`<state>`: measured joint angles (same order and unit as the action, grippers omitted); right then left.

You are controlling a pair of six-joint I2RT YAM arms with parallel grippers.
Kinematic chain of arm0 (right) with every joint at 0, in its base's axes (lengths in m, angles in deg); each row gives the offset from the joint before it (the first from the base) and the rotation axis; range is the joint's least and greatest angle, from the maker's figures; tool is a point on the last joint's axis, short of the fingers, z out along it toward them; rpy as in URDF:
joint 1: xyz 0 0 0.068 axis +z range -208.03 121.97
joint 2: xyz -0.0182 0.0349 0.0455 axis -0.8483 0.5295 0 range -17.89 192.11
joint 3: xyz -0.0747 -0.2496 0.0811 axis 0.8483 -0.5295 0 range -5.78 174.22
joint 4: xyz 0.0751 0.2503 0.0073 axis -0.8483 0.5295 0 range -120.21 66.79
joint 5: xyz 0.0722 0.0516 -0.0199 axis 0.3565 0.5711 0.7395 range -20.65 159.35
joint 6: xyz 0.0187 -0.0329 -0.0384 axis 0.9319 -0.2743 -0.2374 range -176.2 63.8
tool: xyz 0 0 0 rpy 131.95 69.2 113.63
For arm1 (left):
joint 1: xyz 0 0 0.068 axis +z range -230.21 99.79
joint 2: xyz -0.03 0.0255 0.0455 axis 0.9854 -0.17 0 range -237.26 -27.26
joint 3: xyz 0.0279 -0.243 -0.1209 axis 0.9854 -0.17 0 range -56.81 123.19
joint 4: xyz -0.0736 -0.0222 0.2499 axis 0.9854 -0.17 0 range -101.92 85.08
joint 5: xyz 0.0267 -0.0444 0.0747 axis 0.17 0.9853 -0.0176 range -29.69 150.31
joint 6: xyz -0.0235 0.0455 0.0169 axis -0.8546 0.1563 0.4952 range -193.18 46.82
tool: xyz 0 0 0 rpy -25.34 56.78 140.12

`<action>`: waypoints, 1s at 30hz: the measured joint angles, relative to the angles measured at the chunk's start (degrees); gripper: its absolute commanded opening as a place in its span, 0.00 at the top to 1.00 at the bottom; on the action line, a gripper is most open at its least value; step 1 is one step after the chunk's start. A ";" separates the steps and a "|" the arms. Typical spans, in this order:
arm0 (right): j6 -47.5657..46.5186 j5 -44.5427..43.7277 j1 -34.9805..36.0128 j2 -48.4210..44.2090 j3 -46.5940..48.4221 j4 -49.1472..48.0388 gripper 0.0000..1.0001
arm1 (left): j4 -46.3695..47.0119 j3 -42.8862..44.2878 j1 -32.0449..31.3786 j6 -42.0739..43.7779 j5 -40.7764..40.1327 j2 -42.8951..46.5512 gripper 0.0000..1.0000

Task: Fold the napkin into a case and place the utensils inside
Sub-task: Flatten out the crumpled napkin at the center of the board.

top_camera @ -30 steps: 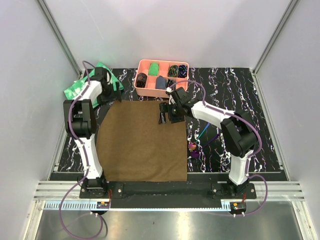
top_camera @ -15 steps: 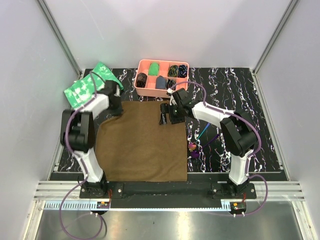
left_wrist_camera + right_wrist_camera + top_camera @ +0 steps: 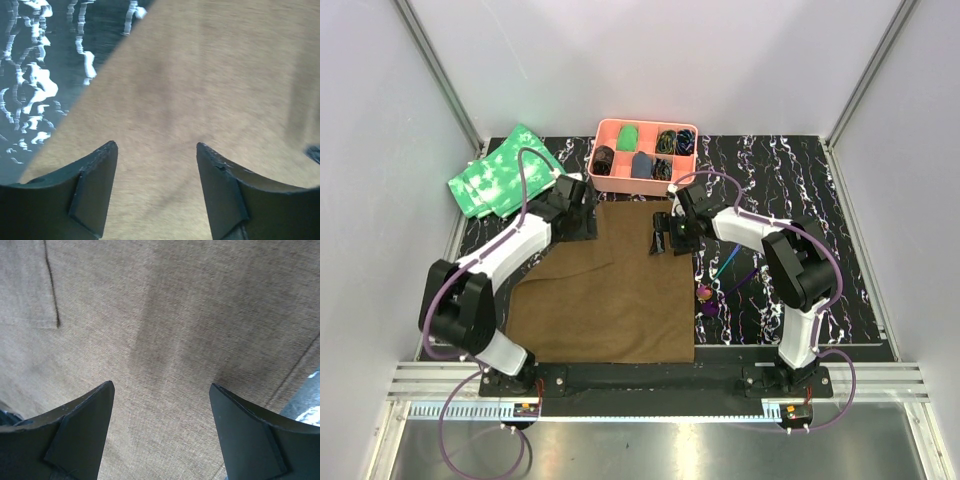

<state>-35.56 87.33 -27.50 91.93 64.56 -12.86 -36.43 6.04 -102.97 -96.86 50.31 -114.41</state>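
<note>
The brown napkin, its far left corner folded inward, lies in the middle of the black marbled table. My left gripper is open and empty over its far left corner; the left wrist view shows the cloth under the gripper. My right gripper is open and empty over the napkin's far right part; the right wrist view shows the cloth and a hem under the gripper. The utensils, with purple and teal stems and a pink-red end, lie on the table just right of the napkin.
A pink compartment tray with small items stands behind the napkin. Green white-mottled cloths lie at the far left. Bare marbled table shows left of the napkin's edge and at the right.
My left arm has swung from the far left near the green cloths to over the napkin's far left corner. My right gripper has shifted slightly right and lower.
</note>
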 measured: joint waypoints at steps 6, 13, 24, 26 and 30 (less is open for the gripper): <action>0.20 1.44 0.00 0.00 -0.13 -1.01 0.14 | 0.55 2.38 -0.52 3.02 4.68 -9.42 0.55; 0.35 1.95 -0.11 0.00 -0.92 -1.99 0.14 | 0.83 2.58 -6.97 3.54 5.25 -15.34 0.68; 0.83 2.75 -0.17 -0.02 -1.66 -3.87 0.14 | 1.66 4.28 -9.33 1.97 3.37 -18.23 0.73; 0.83 2.78 -0.20 -0.09 -1.81 -4.13 0.14 | 1.68 4.61 -9.44 1.64 2.95 -18.51 0.82; 0.83 2.82 -0.22 -0.17 -2.08 -4.52 0.14 | 1.68 4.94 -9.44 1.09 2.19 -18.73 0.89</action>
<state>-34.73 90.15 -27.72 91.76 62.49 -17.39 -34.74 10.98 -112.42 -95.77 52.50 -133.15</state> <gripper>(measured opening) 0.860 0.153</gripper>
